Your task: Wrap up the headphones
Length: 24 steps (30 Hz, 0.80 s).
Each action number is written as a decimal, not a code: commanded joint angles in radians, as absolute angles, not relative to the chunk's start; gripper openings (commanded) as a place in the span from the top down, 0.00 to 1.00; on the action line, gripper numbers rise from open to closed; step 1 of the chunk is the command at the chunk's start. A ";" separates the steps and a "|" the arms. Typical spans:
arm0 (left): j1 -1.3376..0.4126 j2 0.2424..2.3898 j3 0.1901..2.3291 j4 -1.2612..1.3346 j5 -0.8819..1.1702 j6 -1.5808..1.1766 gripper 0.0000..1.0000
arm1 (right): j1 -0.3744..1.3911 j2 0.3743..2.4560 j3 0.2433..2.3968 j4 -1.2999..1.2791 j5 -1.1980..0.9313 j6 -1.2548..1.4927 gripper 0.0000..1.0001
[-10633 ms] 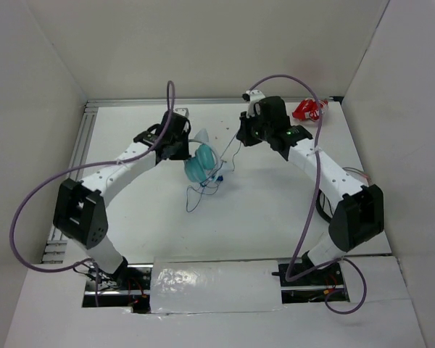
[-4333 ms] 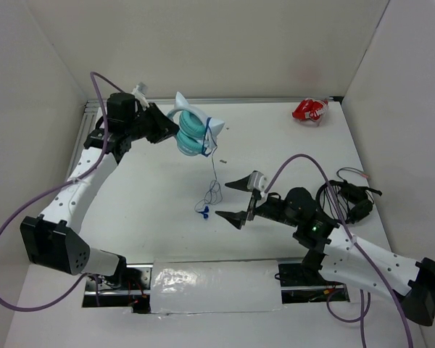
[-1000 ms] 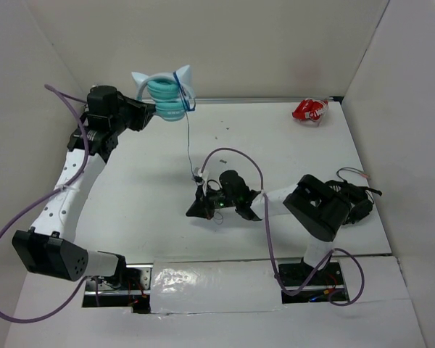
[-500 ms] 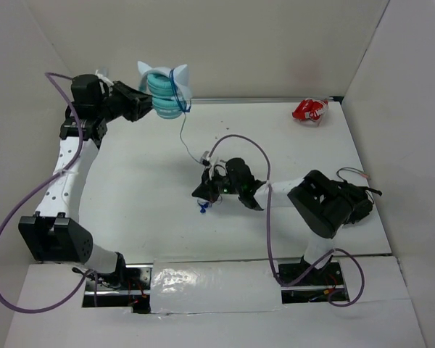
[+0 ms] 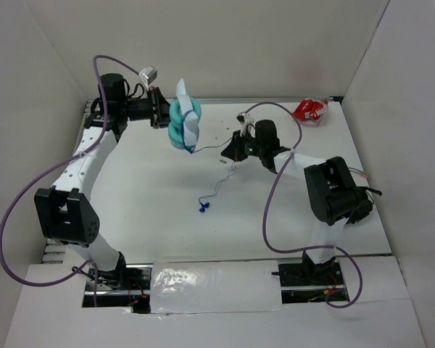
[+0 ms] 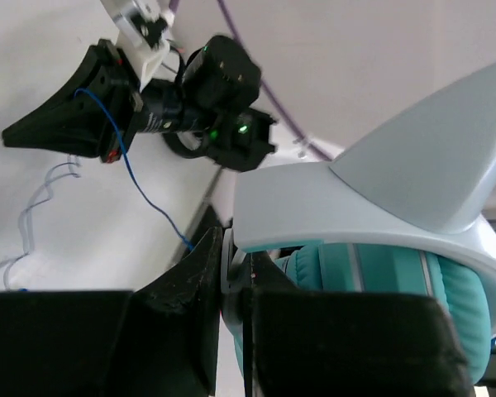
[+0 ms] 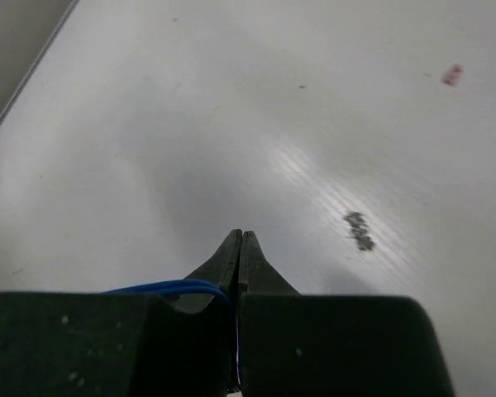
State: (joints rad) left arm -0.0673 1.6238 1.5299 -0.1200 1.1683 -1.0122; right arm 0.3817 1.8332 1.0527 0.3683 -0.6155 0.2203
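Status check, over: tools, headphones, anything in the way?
Left tool shut on headphones, held up. Right tool shut on cable, plug end loose. Red-white object at far corner, out of the way.

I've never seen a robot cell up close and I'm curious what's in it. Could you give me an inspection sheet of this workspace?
Surface: white table, a few dark specks.
Job's things: headphones held up off the table; blue cable runs to the right gripper, its plug trailing down to the table.
Clutter: red-and-white object at the far right corner.
Grippers: left gripper shut on the headband; right gripper shut on the cable.
Cables: purple cables loop along both arms.
Surroundings: plain white walls; a black item and cables at the table's right edge.
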 commanded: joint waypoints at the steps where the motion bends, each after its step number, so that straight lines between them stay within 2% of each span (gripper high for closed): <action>1: -0.181 1.520 1.580 -0.234 1.056 -0.718 1.00 | 0.362 1.778 1.141 0.177 -0.511 0.215 1.00; 8: -0.365 1.358 1.320 -0.235 0.671 -0.459 1.00 | 0.327 1.735 1.267 -0.047 -0.339 0.195 1.00; 10: -0.405 1.321 1.235 -0.230 0.634 -0.431 1.00 | 0.313 1.723 1.298 -0.077 -0.304 0.192 1.00; 15: -0.483 1.236 1.033 -0.205 0.372 -0.463 1.00 | 0.301 1.664 1.318 -0.144 -0.244 0.175 1.00; 24: -0.531 1.343 1.025 -0.362 0.052 -0.586 1.00 | 0.317 1.545 1.272 -0.170 -0.239 0.170 1.00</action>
State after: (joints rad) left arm -0.5095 1.3064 0.9825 -0.3473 0.1768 -0.5274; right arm 0.3058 1.6199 1.2713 -0.1429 -0.2611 0.1875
